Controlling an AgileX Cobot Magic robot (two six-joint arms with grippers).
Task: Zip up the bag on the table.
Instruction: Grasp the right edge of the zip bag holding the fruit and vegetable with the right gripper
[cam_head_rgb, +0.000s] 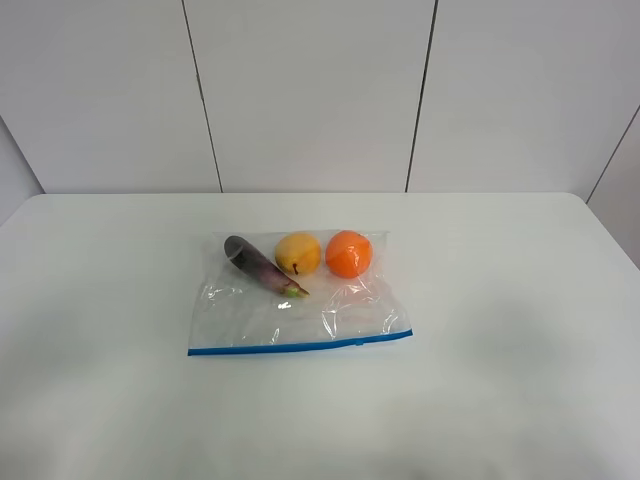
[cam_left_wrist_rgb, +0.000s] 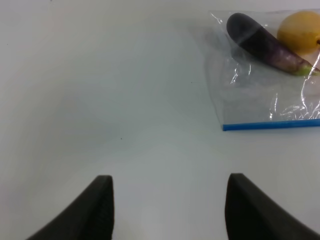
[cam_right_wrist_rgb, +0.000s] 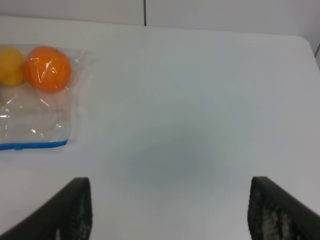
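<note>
The left pincer (cam_left_wrist_rgb: 167, 212) hangs over the table (cam_head_rgb: 520, 300), jaws wide apart with nothing between them. The right pincer (cam_right_wrist_rgb: 170, 215) is gaping and unladen too. The bag (cam_head_rgb: 300, 305) lies flat mid-table, ahead of the 2 and well apart from each, set off toward the inner side of either one. Its blue zip strip (cam_head_rgb: 300, 346) runs along the near edge. An eggplant (cam_head_rgb: 262, 266), a yellow fruit (cam_head_rgb: 298, 253) and an orange (cam_head_rgb: 348, 253) sit inside at the far end.
</note>
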